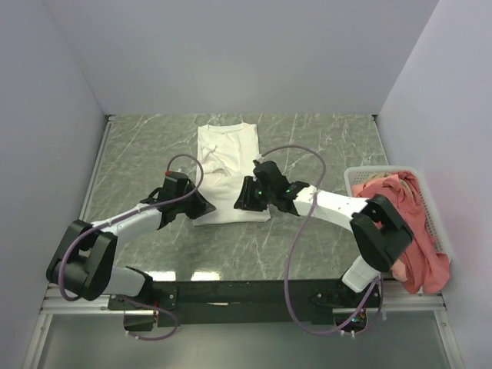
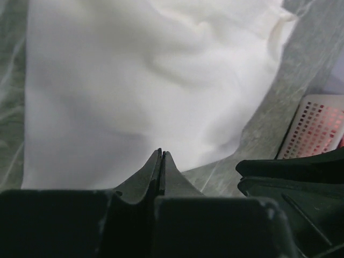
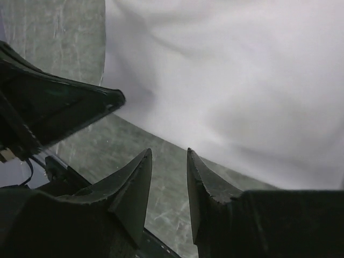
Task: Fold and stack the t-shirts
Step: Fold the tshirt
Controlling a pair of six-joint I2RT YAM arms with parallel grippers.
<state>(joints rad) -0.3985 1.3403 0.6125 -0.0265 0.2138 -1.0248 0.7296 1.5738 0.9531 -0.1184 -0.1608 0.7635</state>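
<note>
The left end effector point(image 2: 161, 155) is closed at the 7 o'clock corner of the white t-shirt point(image 1: 227, 157), which lies part-folded in the middle of the bench point(image 1: 138, 146). Whether its tips pinch the hem cannot be told. The right end effector point(image 3: 168, 152) is open and empty, just off the 5 o'clock hem. For a clean fold, both should probably grip the hem level and carry it toward 12 o'clock together. At 3 o'clock a pink t-shirt point(image 1: 419, 231) spills over a basket point(image 1: 355, 178); anything beneath it is hidden.
</note>
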